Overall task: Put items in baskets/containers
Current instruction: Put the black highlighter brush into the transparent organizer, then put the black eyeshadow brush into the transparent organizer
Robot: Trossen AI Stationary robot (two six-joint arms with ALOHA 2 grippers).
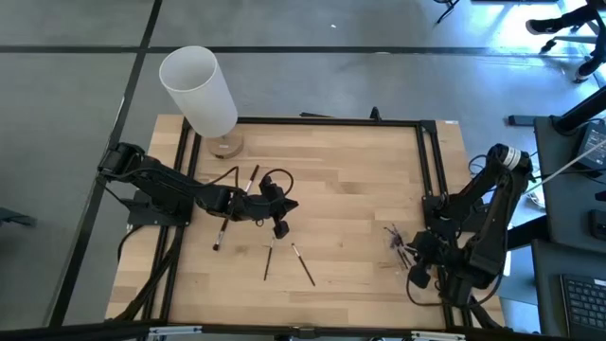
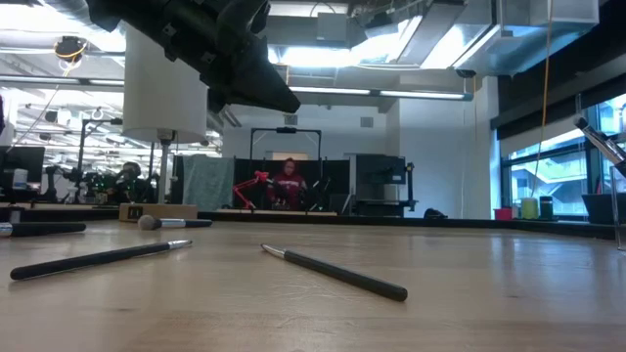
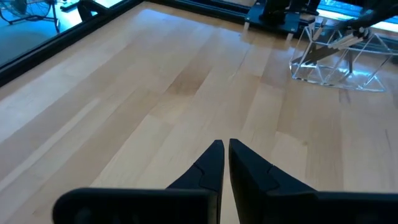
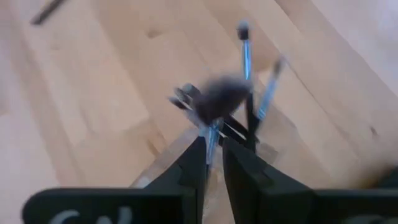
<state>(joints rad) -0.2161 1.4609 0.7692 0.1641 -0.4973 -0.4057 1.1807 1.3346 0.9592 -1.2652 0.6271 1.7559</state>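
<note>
Several thin dark makeup brushes lie flat on the wooden table: one (image 1: 251, 180) near the white cylinder, one (image 1: 220, 235), one (image 1: 269, 258) and one (image 1: 303, 265). Four of them show in the low view (image 2: 98, 256) (image 2: 337, 272). My left gripper (image 1: 280, 225) (image 3: 225, 149) hovers over bare wood among them, shut and empty. The clear container (image 3: 336, 56) (image 1: 398, 242) stands by the table's right edge with brushes upright in it (image 4: 244, 50). My right gripper (image 1: 414, 258) (image 4: 211, 152) is over it, part open and empty, near a brush with a flared dark head (image 4: 217, 99). My right gripper holds nothing; the flared-head brush stands in the container. The brush is beyond the fingertips. The fingers hide its handle. It is right beside the other brushes standing in the container.
A tall white cylinder (image 1: 199, 90) on a round wooden base (image 1: 225, 145) stands at the table's far left. A black frame (image 1: 426, 161) edges the table. Open wood lies between the loose brushes and the container. A person (image 2: 289, 181) sits in the room behind.
</note>
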